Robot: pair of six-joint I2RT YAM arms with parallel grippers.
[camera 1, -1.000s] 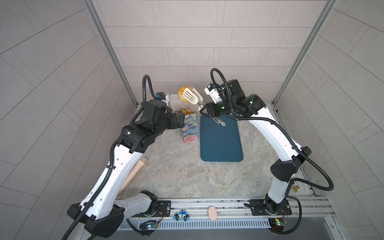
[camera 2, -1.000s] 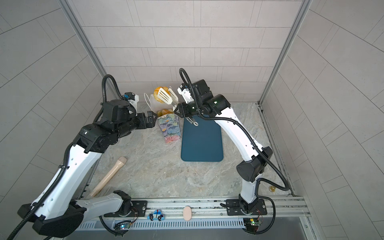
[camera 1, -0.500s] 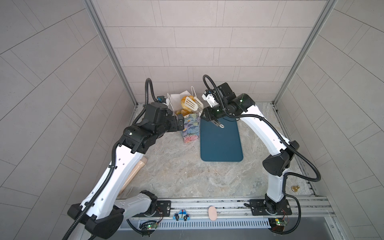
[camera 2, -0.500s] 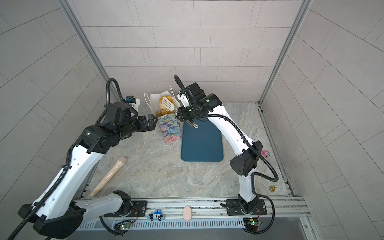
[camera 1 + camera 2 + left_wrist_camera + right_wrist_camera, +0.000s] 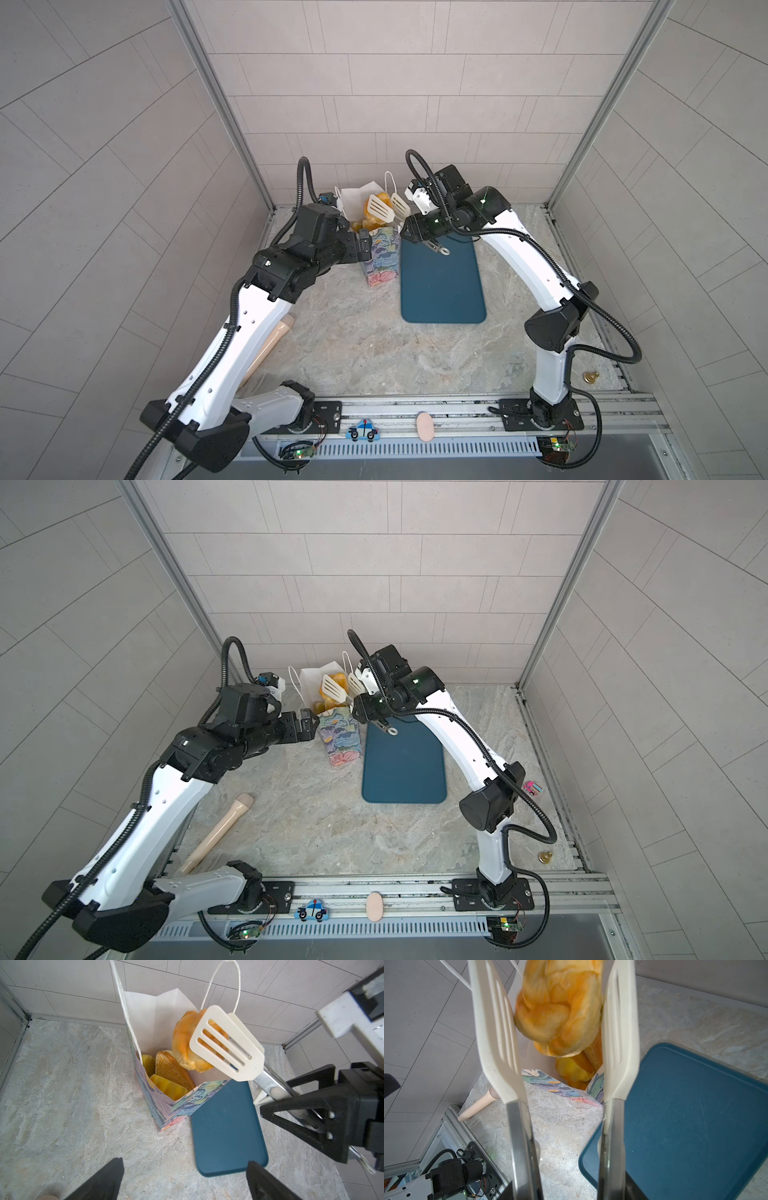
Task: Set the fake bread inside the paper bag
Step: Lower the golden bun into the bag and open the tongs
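The paper bag [image 5: 380, 257] [image 5: 340, 737] stands upright with its mouth open near the back wall. Several pieces of fake bread [image 5: 172, 1070] lie inside it. My right gripper [image 5: 417, 230] [image 5: 571, 1192] is shut on the handles of white slotted tongs [image 5: 226, 1043] [image 5: 496, 1032]. A golden croissant [image 5: 185, 1043] [image 5: 556, 1012] [image 5: 338, 679] sits between the spread tong blades just above the bag's mouth and is motion-blurred. My left gripper [image 5: 365, 245] [image 5: 305, 725] [image 5: 185, 1180] is open and empty, close beside the bag's left wall.
A dark blue tray [image 5: 440, 286] lies flat right of the bag. A beige rolling pin [image 5: 220, 833] lies at the left under my left arm. A pink toy [image 5: 532, 788] and a brass bell [image 5: 545, 856] sit along the right edge.
The right arm carried the tongs and croissant left and down over the bag's mouth, and the tong blades have spread wider. The left gripper stayed open beside the bag.
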